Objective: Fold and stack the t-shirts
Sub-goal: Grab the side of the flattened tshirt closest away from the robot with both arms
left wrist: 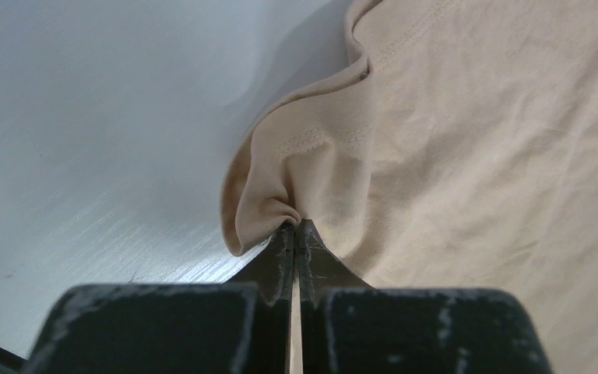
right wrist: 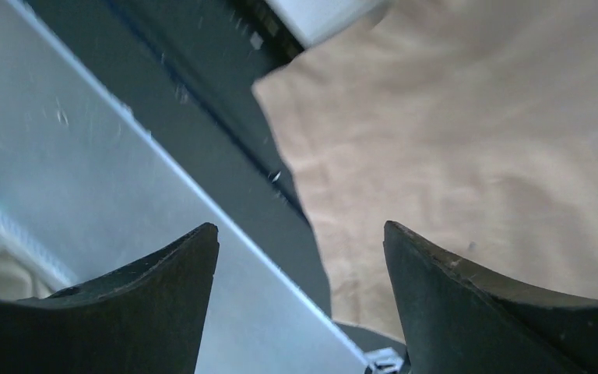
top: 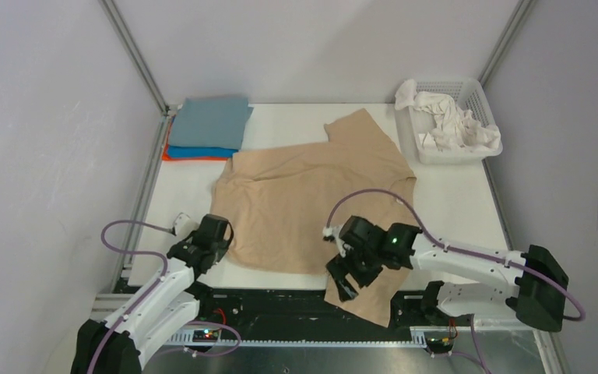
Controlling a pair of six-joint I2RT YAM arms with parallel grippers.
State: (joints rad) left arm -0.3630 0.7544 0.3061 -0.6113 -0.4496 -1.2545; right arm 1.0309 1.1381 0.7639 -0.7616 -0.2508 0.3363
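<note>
I have the tan t-shirt [top: 311,195] spread across the middle of the white table [top: 452,202]. It is a soft matte knit with shallow creases. One sleeve points toward the far edge, and the shirt's near right part hangs off the near edge over the black rail [top: 272,302].

My left gripper [top: 202,251] sits at the shirt's near left corner. In the left wrist view its jaws are pressed together on a small pucker of the cloth [left wrist: 452,156], just beside the stitched hem. The fabric bunches into a rounded fold above the fingertips [left wrist: 282,253], and the tabletop [left wrist: 86,117] shows a faint brushed grain.

My right gripper [top: 346,280] hovers at the near edge above the overhanging part, jaws spread wide with nothing between them. In the right wrist view its curved black fingers [right wrist: 148,296] frame the shirt's loose corner [right wrist: 475,140] and the dark rail [right wrist: 202,93], all rather blurred.

At the far left corner lies a folded pile with a grey-blue t-shirt [top: 210,121] on top and a bright blue t-shirt [top: 198,151] under it. What seems to be an orange t-shirt [top: 170,154] shows only as a sliver at the bottom.

At the far right corner a white plastic mesh basket [top: 484,97] holds crumpled white t-shirts [top: 452,128], one spilling over its rim. A green light [top: 395,238] glows on the right wrist.
</note>
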